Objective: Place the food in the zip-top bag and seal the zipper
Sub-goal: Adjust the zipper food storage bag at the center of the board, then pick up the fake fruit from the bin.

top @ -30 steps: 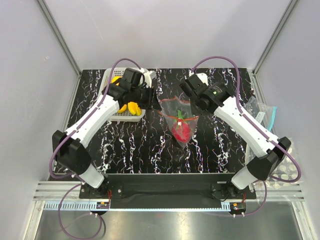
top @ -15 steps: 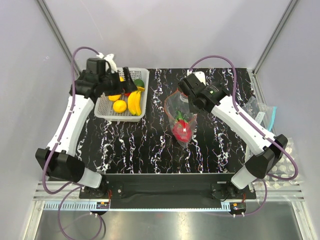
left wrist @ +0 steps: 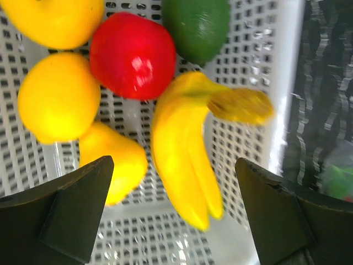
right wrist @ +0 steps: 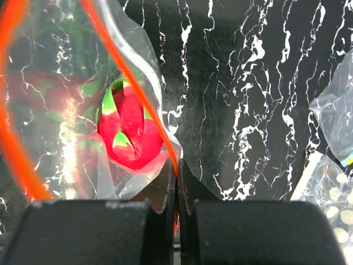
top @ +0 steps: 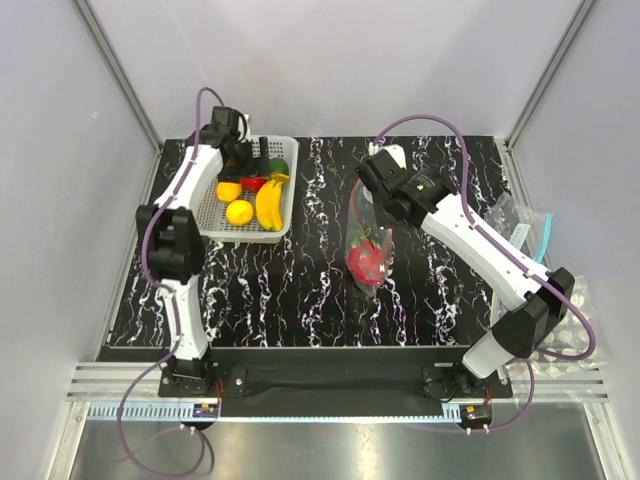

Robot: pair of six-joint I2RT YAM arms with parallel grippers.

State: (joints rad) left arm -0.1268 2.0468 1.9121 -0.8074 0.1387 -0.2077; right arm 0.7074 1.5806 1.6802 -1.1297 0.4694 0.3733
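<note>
zip-top bag (top: 360, 228) runs far-to-near, zipper (right wrist: 135, 91) end in right claw (right wrist: 176, 171)

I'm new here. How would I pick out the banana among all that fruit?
Find the black marbled table, then the white mesh basket in its far left corner. The banana bunch lies along the basket's right side in the top view. It is the only long, curved fruit there; its neighbours are rounder.

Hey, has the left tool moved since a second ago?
Yes. The left tool has swung left and farther from the arm bases. It was at the right edge of the white basket and now hangs open over the basket's far part.
</note>
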